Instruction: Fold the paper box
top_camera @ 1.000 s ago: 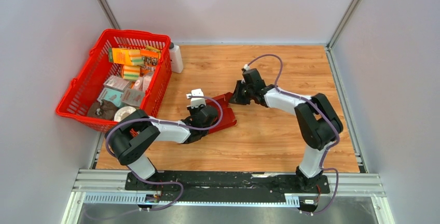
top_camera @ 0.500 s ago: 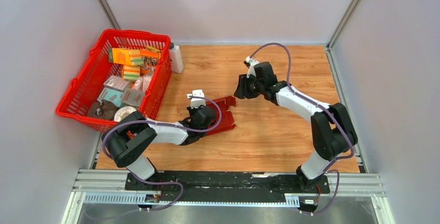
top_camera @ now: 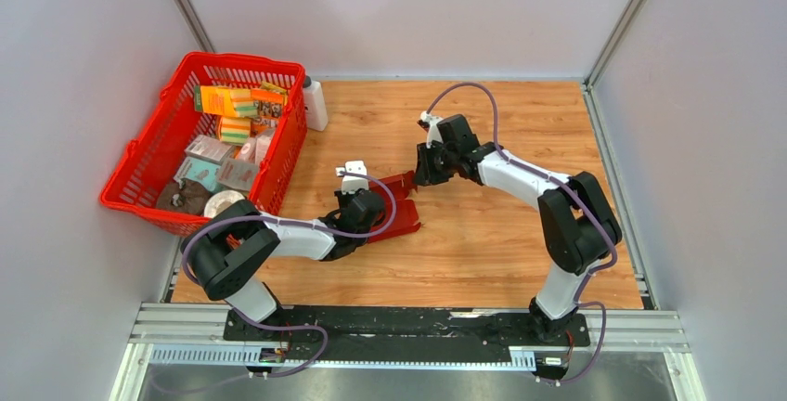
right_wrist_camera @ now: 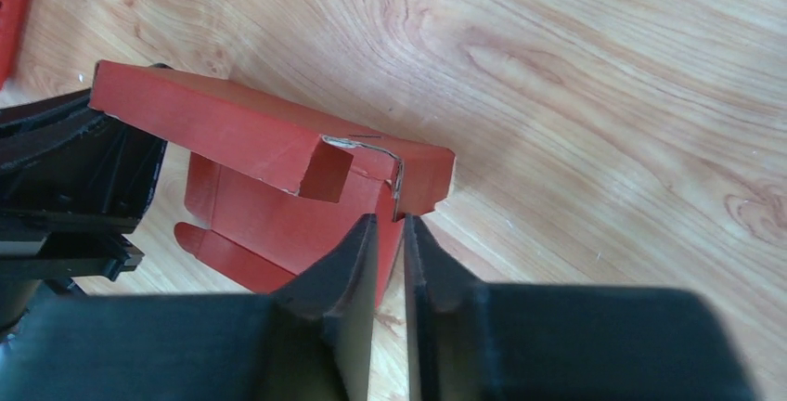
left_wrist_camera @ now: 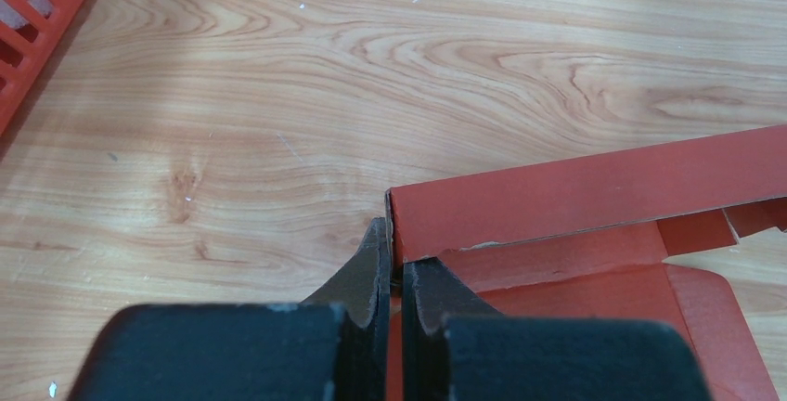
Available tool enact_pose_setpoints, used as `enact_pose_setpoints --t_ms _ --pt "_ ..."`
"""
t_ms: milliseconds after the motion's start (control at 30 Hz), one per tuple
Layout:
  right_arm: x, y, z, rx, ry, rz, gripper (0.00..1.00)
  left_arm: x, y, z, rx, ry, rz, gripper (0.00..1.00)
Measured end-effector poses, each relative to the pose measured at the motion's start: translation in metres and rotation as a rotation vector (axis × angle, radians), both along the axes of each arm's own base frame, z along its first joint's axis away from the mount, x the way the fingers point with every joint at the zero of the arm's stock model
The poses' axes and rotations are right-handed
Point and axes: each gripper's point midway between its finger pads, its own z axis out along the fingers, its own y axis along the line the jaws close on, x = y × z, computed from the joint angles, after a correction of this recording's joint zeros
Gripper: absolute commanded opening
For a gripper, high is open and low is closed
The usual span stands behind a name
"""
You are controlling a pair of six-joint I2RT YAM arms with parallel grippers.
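**A:** Entry one: the paper box point(left_wrist_camera: 575, 192). Location?

**B:** On the table point(left_wrist_camera: 371, 67), between the two pincers. The left pincer point(left_wrist_camera: 393, 257) is clamped tight on the near corner of the one raised long wall. That wall runs off to the right of its tips, and the floor panel lies flat below and to the right of them.

**A:** Right pincer?

**B:** The right pincer point(right_wrist_camera: 388, 225) sits at the box's other end. Its fingers stand a narrow slit apart, with the lower edge of the end flap right at the tips. Whether they pinch the flap or only meet it cannot be told.

**A:** Condition of the item?

**B:** Plain dark red card, thin.
- It is partly erected, with one long wall up.
- The wall's end tab is bent inward, just above the right pincer's tips.
- The end flap curls round that corner.
- A rounded tab lies loose on the table, to the left of those tips.
- The fold beside the left pincer shows a slightly ragged, pale edge.

**A:** Step in hand?

**B:** By my judgement, forming the end corner, somewhere early to midway, since no second long wall is seen standing.

**A:** Next move?

**B:** Probably a firm hold on the end flap, which is then turned upright against the inward tab while the left pincer steadies the wall. Thin card calls for light pressure, or it will crease off its fold.
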Motion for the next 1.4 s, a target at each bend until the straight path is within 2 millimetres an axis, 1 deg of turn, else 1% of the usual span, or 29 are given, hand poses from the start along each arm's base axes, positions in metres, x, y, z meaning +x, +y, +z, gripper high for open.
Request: enact_pose_setpoints --t_ms 67,100,233,400,633,667,700,733,767,833,867,900,967,1000,1100,1167,1233,1267,1333,1400 --pt "-0.001 0.001 0.000 -0.001 0.001 0.001 0.05 0.000 0.000 0.000 0.003 0.000 -0.002 0.00" --pt "-0.001 0.002 0.000 -0.002 0.002 0.002 0.00 0.000 0.000 0.000 0.002 0.000 -0.003 0.00" --pt "-0.007 0.009 0.000 -0.011 0.007 0.012 0.00 0.000 0.000 0.000 0.005 0.001 -0.004 0.00" --pt "-0.018 0.024 0.009 -0.011 0.025 0.027 0.00 0.000 0.000 0.000 0.008 0.002 -0.003 0.00" --pt "-0.028 0.032 0.017 -0.002 0.065 0.025 0.00 0.000 0.001 0.000 0.016 0.008 -0.001 0.00" --pt "-0.029 0.032 0.017 -0.001 0.072 0.026 0.00 0.000 0.001 0.000 0.016 0.008 -0.001 0.00" --pt "-0.030 0.032 0.016 -0.003 0.076 0.024 0.09 0.000 0.001 0.000 0.016 0.008 -0.001 0.00" --pt "-0.030 0.030 0.016 -0.011 0.078 0.019 0.13 0.000 0.001 0.000 0.016 0.008 -0.001 0.00" --pt "-0.029 0.027 0.015 -0.025 0.073 0.009 0.15 0.000 0.001 0.000 0.017 0.009 -0.002 0.00" --pt "-0.025 0.020 0.016 -0.058 0.047 -0.015 0.21 0.000 0.001 0.000 0.017 0.009 -0.002 0.00" --pt "-0.023 0.017 0.018 -0.068 0.032 -0.025 0.22 0.000 0.001 0.000 0.017 0.009 -0.002 0.00" --pt "-0.021 0.015 0.020 -0.076 0.018 -0.033 0.24 0.000 0.001 0.000 0.017 0.009 -0.002 0.00" --pt "-0.016 0.009 0.027 -0.084 -0.018 -0.055 0.31 0.000 0.001 0.000 0.020 0.009 -0.005 0.00" --pt "-0.014 0.007 0.031 -0.083 -0.040 -0.066 0.33 0.000 0.001 0.000 0.022 0.008 -0.006 0.00" --pt "-0.009 -0.011 0.040 -0.109 -0.094 -0.115 0.36 0.000 0.001 0.000 0.026 0.008 -0.009 0.00" --pt "0.003 -0.022 0.042 -0.139 -0.132 -0.155 0.35 0.000 0.001 0.000 0.026 0.007 -0.011 0.00" --pt "0.016 -0.032 0.036 -0.194 -0.146 -0.181 0.34 0.000 0.001 0.000 0.026 0.005 -0.013 0.00" --pt "0.025 -0.033 0.033 -0.221 -0.146 -0.189 0.33 0.000 0.001 0.000 0.027 0.005 -0.013 0.00" --pt "0.044 -0.032 0.021 -0.266 -0.141 -0.196 0.33 0.000 0.001 0.000 0.025 0.003 -0.013 0.00" --pt "0.051 -0.028 0.008 -0.290 -0.130 -0.182 0.32 0.000 0.001 0.000 0.024 0.003 -0.013 0.00"
